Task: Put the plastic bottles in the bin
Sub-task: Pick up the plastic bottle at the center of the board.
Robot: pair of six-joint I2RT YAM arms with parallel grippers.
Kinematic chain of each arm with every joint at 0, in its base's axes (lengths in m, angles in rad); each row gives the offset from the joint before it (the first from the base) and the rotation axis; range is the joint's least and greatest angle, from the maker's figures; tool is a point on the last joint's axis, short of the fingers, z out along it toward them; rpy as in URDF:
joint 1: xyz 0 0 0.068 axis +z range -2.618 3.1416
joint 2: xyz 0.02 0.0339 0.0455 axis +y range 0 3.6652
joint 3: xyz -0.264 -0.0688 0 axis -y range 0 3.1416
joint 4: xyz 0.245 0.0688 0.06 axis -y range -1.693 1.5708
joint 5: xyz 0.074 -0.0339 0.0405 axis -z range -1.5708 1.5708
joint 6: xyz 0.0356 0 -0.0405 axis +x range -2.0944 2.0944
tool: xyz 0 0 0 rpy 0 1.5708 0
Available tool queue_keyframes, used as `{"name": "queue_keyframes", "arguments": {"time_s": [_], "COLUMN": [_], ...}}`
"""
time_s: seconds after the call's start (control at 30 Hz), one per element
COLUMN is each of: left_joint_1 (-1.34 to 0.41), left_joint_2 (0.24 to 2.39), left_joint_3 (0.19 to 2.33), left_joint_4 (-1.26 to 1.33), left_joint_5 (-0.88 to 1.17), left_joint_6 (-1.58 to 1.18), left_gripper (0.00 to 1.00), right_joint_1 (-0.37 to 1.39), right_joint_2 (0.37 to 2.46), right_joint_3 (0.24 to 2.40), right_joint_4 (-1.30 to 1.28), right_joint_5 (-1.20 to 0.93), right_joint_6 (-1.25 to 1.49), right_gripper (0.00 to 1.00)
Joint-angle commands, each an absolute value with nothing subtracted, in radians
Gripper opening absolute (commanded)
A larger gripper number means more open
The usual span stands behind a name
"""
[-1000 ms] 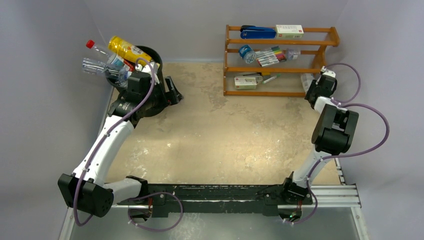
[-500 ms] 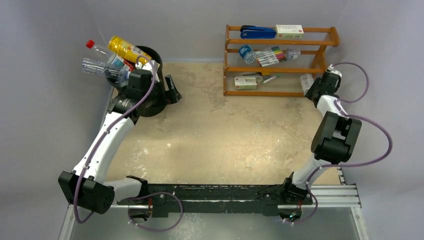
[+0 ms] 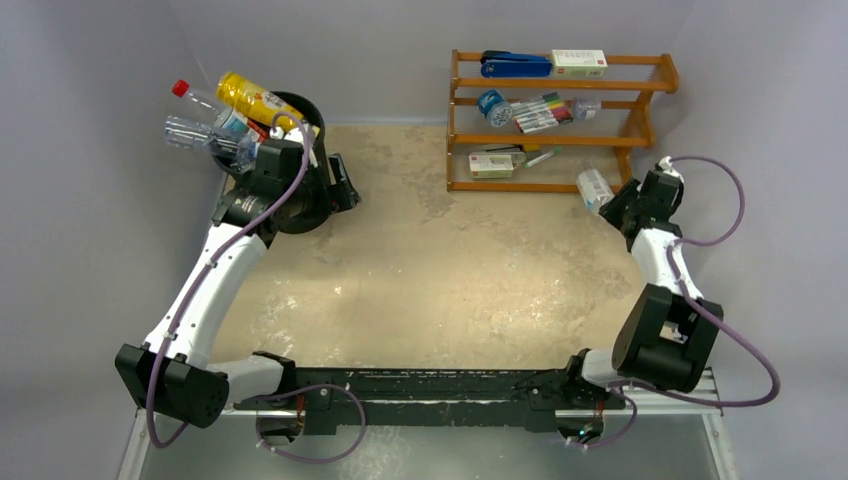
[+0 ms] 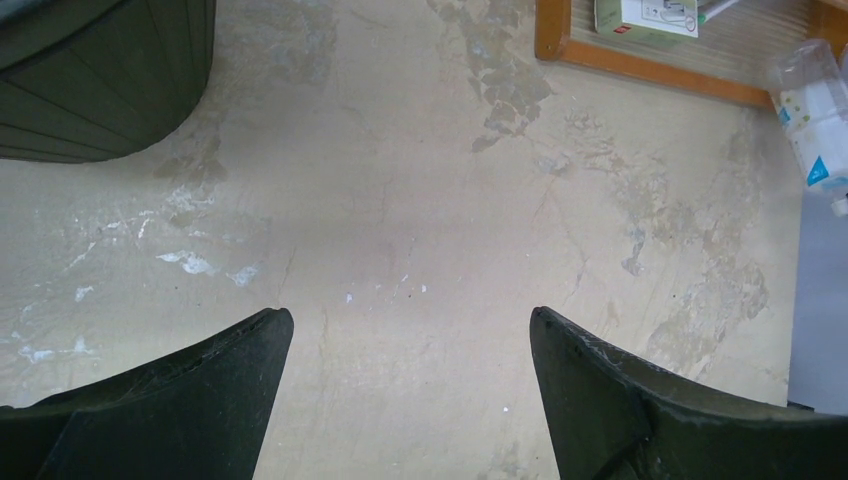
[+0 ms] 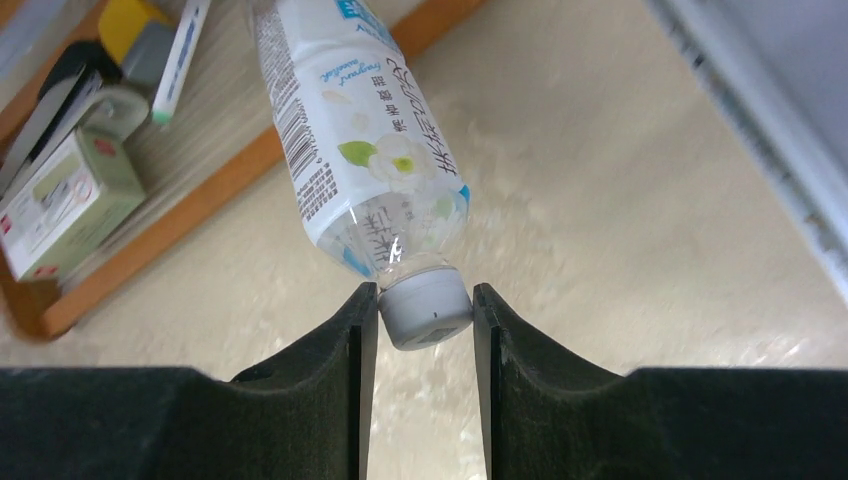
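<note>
So the bottle (image 5: 350, 130) in play is the clear one with the white flowery label. It looks lifted off the counter (image 3: 450, 270), just in front of the orange rack (image 3: 560, 120) on the far right side. The right end effector (image 5: 425, 300) is clamped on its pale cap (image 5: 428, 312), fingers nearly together with only the cap between them, so the bottle's long axis sticks straight out from the fingers, base toward the rack. The bin (image 3: 303, 102) is way over in the far left corner, the whole counter between it and the bottle, with a pile of bottles (image 3: 235, 115) poking out over its rim. The left arm sits right beside the bin, so it's much nearer, but the left end effector (image 4: 410, 330) is spread wide with nothing in it. My guess: the right arm needs a long carry leftward.
</note>
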State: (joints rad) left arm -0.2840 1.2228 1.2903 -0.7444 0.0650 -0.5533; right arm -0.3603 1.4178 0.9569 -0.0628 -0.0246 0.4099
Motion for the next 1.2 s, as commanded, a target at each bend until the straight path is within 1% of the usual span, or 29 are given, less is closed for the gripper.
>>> {"name": "queue_keyframes", "arguments": {"time_s": [0.0,0.17,0.4,0.8,0.93,1.17], "left_joint_1": [-0.290,-0.289,-0.297,-0.317,-0.326,-0.332], "left_joint_2": [1.218,1.228,1.263,1.288,1.275,1.254], "left_joint_3": [1.335,1.372,1.389,1.320,1.281,1.246], "left_joint_4": [-0.758,-0.779,-0.759,-0.647,-0.614,-0.603], "left_joint_5": [0.059,0.059,0.109,0.189,0.192,0.177], "left_joint_6": [-0.538,-0.543,-0.574,-0.663,-0.690,-0.709], "left_gripper": [0.89,0.89,0.90,0.90,0.90,0.90], "right_joint_1": [-0.358,-0.306,-0.145,-0.076,-0.060,-0.052], "right_joint_2": [1.290,1.171,1.077,0.863,0.811,0.783], "right_joint_3": [0.869,0.767,0.665,0.472,0.456,0.445], "right_joint_4": [-0.032,0.012,0.049,0.068,0.042,0.022], "right_joint_5": [-0.180,-0.254,-0.290,-0.420,-0.449,-0.486], "right_joint_6": [0.515,0.581,0.669,0.771,0.780,0.766], "right_gripper": [0.22,0.23,0.24,0.25,0.25,0.25]}}
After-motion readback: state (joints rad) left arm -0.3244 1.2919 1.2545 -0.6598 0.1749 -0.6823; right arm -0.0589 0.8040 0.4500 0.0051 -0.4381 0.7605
